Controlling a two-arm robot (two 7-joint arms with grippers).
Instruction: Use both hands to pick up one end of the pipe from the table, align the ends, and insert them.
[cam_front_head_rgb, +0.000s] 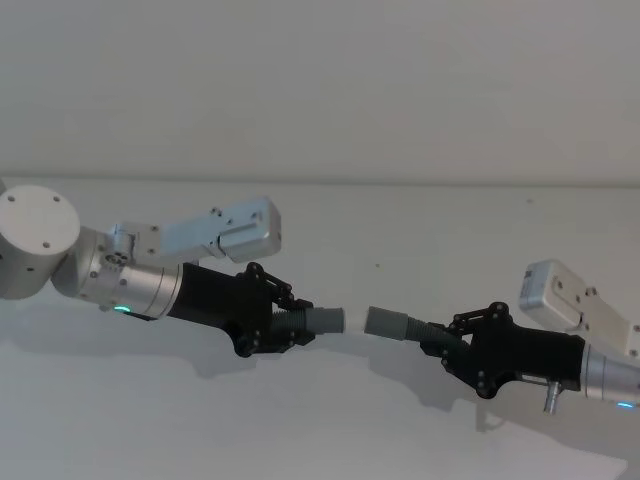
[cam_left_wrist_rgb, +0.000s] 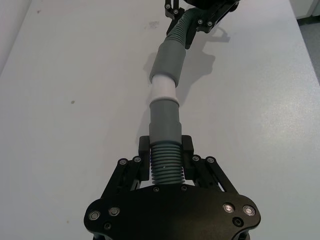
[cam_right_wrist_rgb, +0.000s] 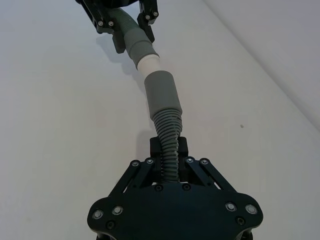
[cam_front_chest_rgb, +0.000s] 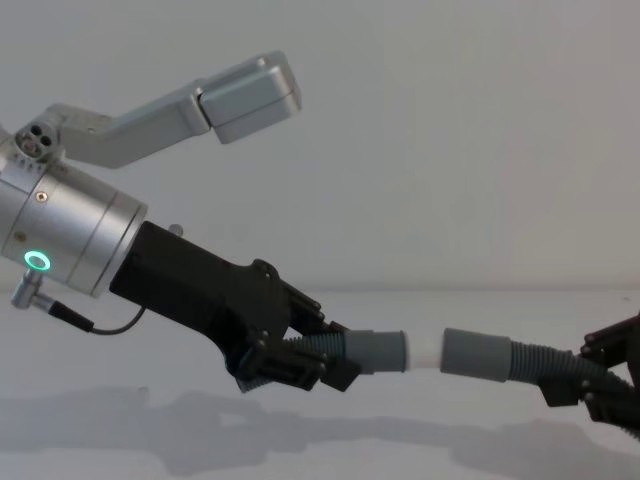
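Above the white counter (cam_front_head_rgb: 200, 420), the left pincer (cam_front_head_rgb: 285, 322) clamps the ribbed part of one hose piece (cam_front_head_rgb: 318, 321), and the right pincer (cam_front_head_rgb: 447, 345) clamps the other hose piece (cam_front_head_rgb: 395, 325). Their grey cuffs face each other, nearly aligned, a white tip (cam_left_wrist_rgb: 163, 88) between them.

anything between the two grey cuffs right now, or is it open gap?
A white spigot sticks out of the left gripper's cuff and bridges the gap to the right gripper's cuff. The chest and wrist views show it.
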